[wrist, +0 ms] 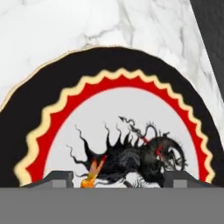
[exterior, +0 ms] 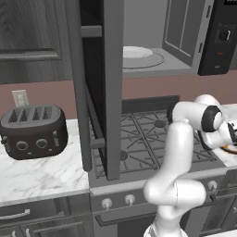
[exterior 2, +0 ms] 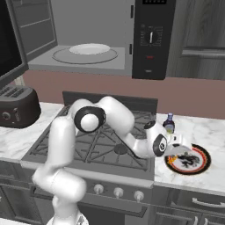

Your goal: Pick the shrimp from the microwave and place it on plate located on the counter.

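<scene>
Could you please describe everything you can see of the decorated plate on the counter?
The round black-rimmed plate lies flat on the white marble counter, right of the stovetop. Inside the rim runs a red band with a wavy cream edge, then a pale centre bearing a spiky black dragon-like drawing. The gripper hangs low over its centre, and a small orange morsel shows between the fingertips. Whether it touches the plate is unclear.

The microwave [exterior: 152, 51] stands open above the stovetop [exterior: 152, 139], its tall dark door [exterior: 99, 88] swung out to the left. A white dish [exterior: 135, 52] lies on the turntable inside. The dark four-slot toaster [exterior: 33, 131] sits on the marble counter [exterior: 37, 173] at left. The white arm [exterior: 178, 157] bends right over the stove's near edge
</scene>
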Available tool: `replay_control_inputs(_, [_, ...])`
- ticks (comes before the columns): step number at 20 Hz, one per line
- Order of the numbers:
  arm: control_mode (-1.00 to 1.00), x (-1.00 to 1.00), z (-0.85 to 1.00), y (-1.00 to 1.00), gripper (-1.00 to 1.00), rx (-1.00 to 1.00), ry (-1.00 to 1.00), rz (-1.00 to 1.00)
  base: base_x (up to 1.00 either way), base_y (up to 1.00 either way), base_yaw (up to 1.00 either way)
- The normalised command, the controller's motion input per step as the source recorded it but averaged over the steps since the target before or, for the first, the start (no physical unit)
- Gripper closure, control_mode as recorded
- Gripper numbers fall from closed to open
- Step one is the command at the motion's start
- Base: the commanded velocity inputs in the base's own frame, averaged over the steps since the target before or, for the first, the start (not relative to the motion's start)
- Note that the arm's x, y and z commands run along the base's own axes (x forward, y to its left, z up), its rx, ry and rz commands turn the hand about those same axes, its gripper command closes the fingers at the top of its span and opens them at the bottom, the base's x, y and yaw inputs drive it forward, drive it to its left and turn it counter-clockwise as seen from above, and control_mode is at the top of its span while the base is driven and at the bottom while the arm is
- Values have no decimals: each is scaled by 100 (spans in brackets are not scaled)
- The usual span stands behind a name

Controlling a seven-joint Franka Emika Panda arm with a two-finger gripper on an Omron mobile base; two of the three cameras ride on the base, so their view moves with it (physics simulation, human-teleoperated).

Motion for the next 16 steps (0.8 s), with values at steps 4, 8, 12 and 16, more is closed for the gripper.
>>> replay_control_inputs(4, [-100, -10, 56, -8, -100, 16, -2, 0, 0, 0, 0])
replay_control_inputs(8, [-100, -60, 93, 27, -100, 5, -5, 0, 0, 0, 0])
replay_control_inputs(12, [-100, -92, 71, 93, -100, 0, -3, 0, 0, 0, 0])
replay_control_inputs(16, [-100, -92, 51, 100, -100, -13, -1, 0, 0, 0, 0])
